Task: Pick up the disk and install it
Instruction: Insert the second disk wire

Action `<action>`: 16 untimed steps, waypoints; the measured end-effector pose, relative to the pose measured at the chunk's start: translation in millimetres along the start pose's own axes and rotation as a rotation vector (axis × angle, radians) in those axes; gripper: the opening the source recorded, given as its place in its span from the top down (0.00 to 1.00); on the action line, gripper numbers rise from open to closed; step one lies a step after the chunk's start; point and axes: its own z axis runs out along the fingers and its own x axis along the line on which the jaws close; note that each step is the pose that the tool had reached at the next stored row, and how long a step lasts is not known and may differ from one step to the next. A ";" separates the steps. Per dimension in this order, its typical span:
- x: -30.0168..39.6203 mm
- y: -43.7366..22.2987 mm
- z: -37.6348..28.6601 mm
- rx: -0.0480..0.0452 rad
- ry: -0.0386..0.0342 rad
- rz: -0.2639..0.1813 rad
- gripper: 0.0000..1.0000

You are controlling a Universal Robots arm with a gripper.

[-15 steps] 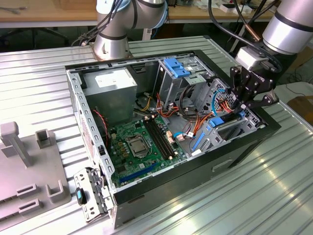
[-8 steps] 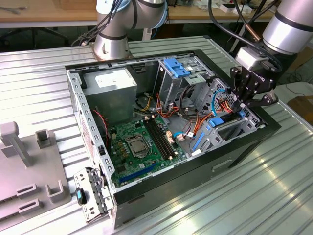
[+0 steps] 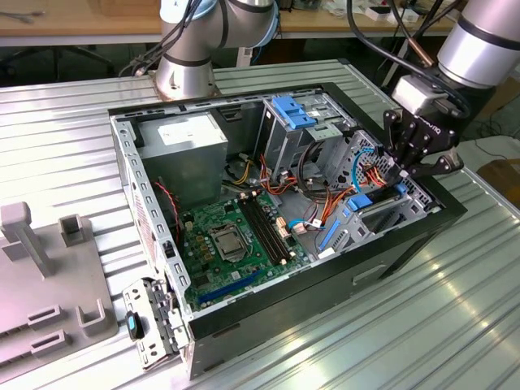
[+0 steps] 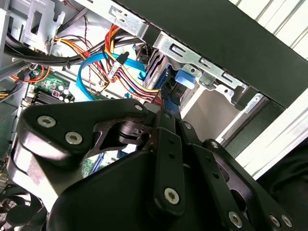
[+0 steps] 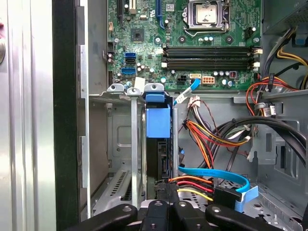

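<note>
Standing upright just beneath the tool (image 5: 166,208), the disk (image 5: 158,122).

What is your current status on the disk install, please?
Gripper down at the drive bay, fingers closed. Disk standing on edge in the bay's slot, blue carrier tab showing. Cable bundle crowding alongside.

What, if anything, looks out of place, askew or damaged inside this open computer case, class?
Nothing stands out. The disk sits on edge, straight in its metal bay at the case's front corner, its blue carrier tab level. The gripper is right above it. The cables beside it are bundled loosely but nothing looks torn or bent. The motherboard looks intact.
</note>
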 end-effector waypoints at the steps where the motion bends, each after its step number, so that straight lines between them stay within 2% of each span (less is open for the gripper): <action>1: 0.1 0.0 -0.6 0.0000 -0.0001 0.000 0.89; 5: 0.3 -0.2 -7.6 0.0000 -0.0001 0.000 0.89; 11: 0.5 -0.3 -14.2 0.0000 -0.0003 0.000 0.89; 13: 0.7 -0.5 -21.9 0.0000 -0.0004 0.000 0.89; 15: 1.0 -0.8 -34.1 0.0000 -0.0004 0.000 0.89; 16: 1.1 -0.9 -35.9 0.0000 -0.0007 0.000 0.89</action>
